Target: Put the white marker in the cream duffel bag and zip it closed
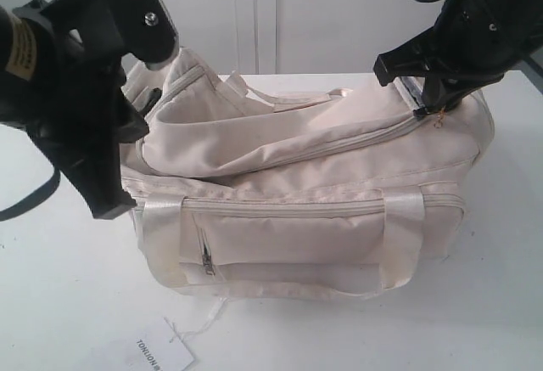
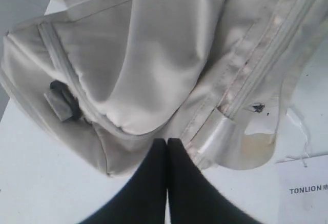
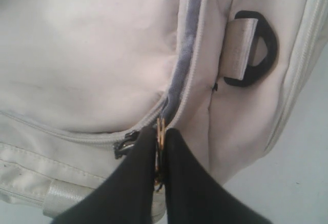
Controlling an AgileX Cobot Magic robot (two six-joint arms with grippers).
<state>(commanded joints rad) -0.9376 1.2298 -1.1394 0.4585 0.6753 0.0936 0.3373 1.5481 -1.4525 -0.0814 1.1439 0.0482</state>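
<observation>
In the exterior view, your cream duffel bag (image 1: 322,176) sits mid-table, with its far side close to the table's (image 1: 68,303) back edge at 12 o'clock. Bare tabletop lies at 6 o'clock and more at 3 o'clock, past the bag's end. The 9 o'clock side is crowded by your left arm. Your right gripper (image 3: 160,137) is at the bag's 2 o'clock corner, jaws clamped on the gold ring (image 3: 160,129) of the zipper, just beside the black buckle (image 3: 251,49) on that end. Your left gripper (image 2: 166,149) has its fingers pressed together, tips in free air, clear of the bag. No fabric is caught between them. A flat paper tag (image 1: 161,356) lies on the table at 7 o'clock of the bag, joined to it by a thin thread and printed "TONLION". The yellow label (image 1: 21,48) on your left arm carries print too small to read.
</observation>
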